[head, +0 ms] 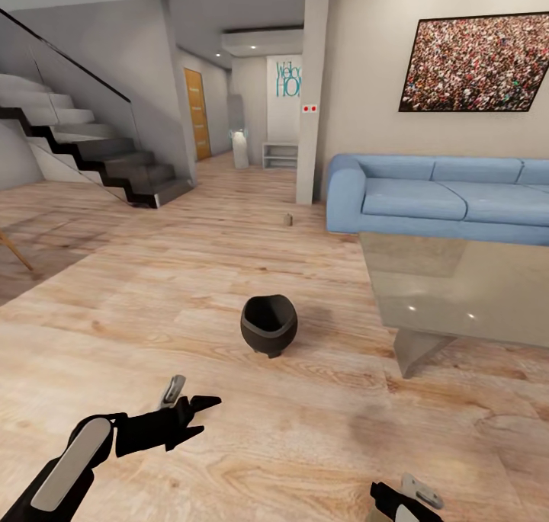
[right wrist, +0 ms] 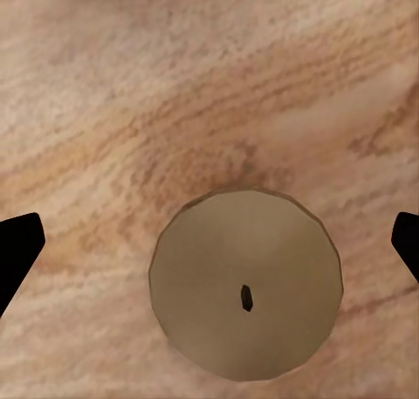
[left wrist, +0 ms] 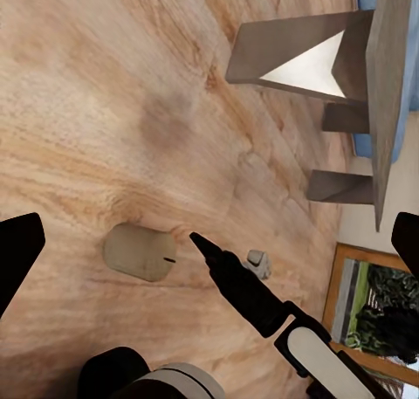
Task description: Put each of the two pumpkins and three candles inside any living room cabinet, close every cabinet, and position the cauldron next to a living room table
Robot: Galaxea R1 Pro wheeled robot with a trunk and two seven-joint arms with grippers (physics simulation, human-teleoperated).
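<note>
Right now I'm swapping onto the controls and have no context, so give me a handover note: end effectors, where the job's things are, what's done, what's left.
Left end effector: open, empty, low over the floor.
Right end effector: open, hovering straight above an upright candle on the floor, not gripping it.
A second candle stands on the floor by the sofa.
Cauldron: on the floor, left of the glass table, a short gap between them.
Done: nothing visibly stowed.
Left: grasp the candle, stow all items, close cabinets, check the cauldron's spot.
</note>
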